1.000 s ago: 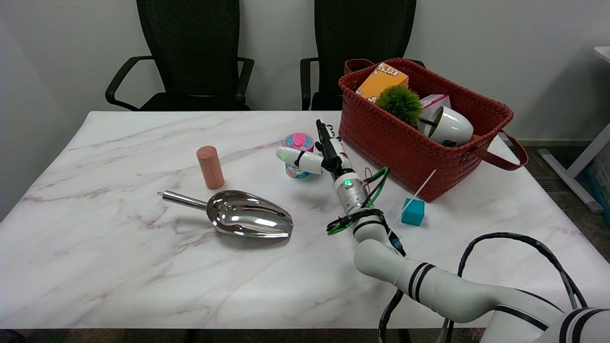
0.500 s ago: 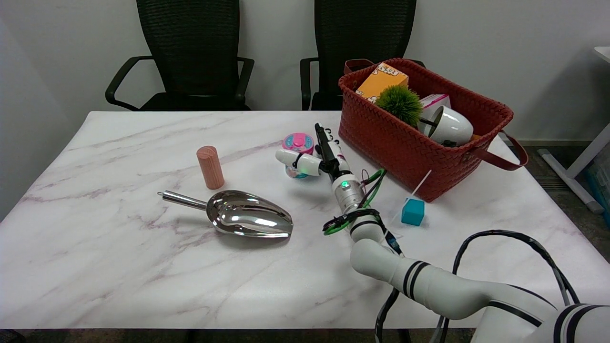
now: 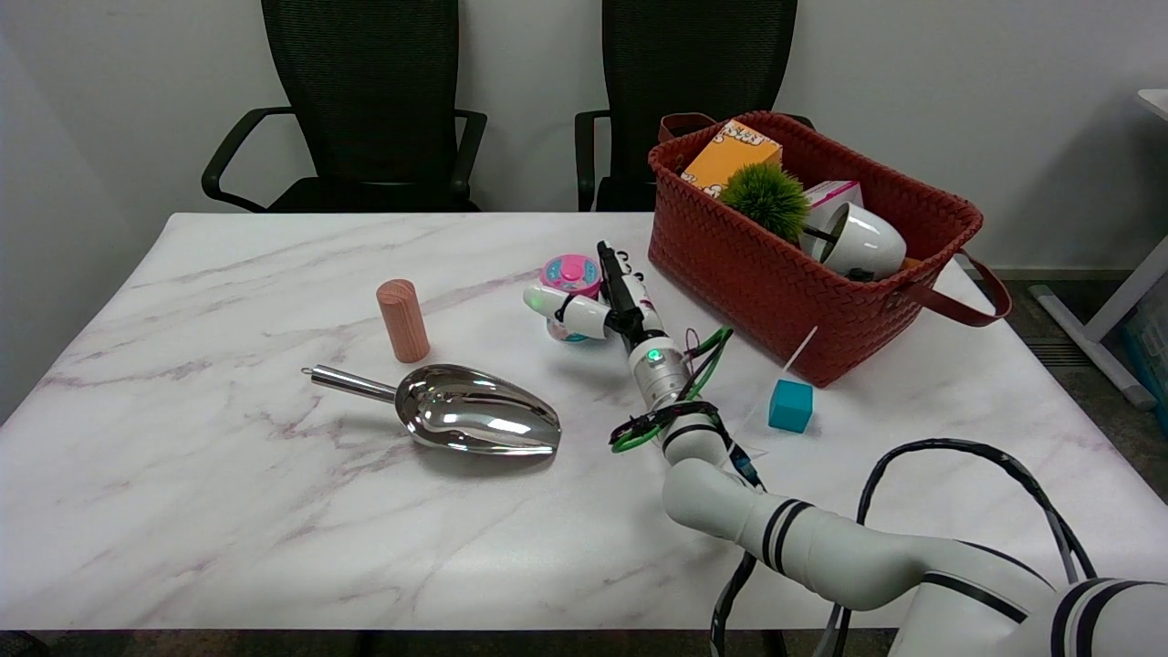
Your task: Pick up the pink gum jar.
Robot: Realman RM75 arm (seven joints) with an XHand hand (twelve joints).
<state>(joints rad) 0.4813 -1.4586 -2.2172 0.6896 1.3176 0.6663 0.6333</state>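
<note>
- tabletop (image 3: 228,511): white marble
- red basket (image 3: 757,274): just right of the jar, full of clutter
- steel scoop (image 3: 474,422) and wooden cylinder (image 3: 402,320): left, close together
- right hand (image 3: 598,297): fingers around pink gum jar (image 3: 570,278); firm grasp? cannot tell
- teal cube (image 3: 790,405): beside the arm

Looked like an office or meeting room: two black mesh office chairs (image 3: 370,100) pushed against a plain white wall (image 3: 958,82), behind a marble-patterned table (image 3: 228,474).
</note>
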